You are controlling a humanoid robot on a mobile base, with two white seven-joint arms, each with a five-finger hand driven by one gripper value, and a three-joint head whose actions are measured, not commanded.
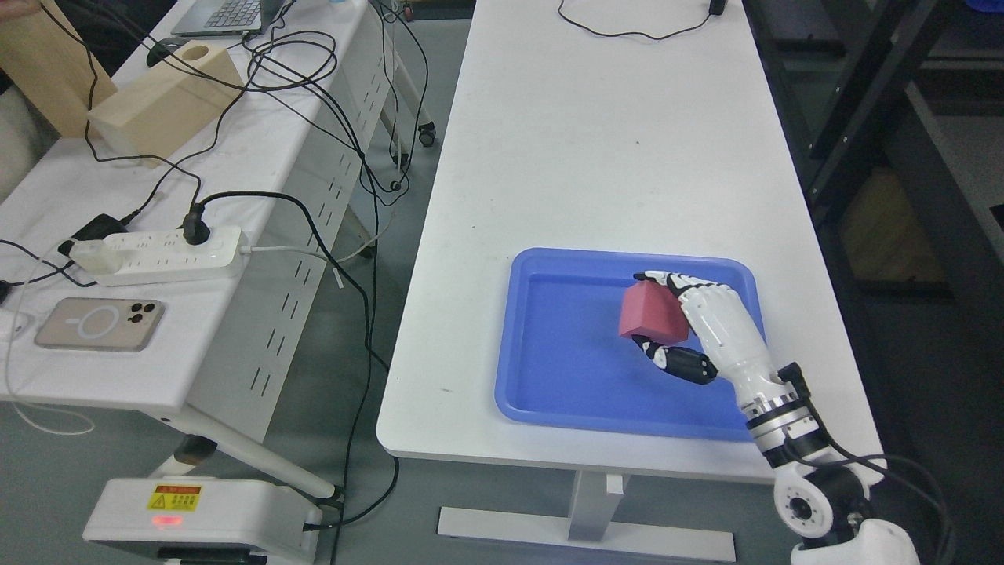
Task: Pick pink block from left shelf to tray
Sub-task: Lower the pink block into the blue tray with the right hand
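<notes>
in the head view, your right robot hand [657,314] comes in from the lower right and is clenched around the pink block [652,314], fingers over its top edge and thumb under its lower edge, so the block sits over the right half of the blue tray [549,392] on the white worktop [596,141]; you cannot tell from here whether it touches the tray floor or hangs just above it. judge the block as light, stiff and matte, likely foam or painted wood, so opposite flat faces are the place to hold it, as now. the left robot hand is out of view. the only writing is a yellow warning label [173,497] on the white base at lower left, too small to read.
</notes>
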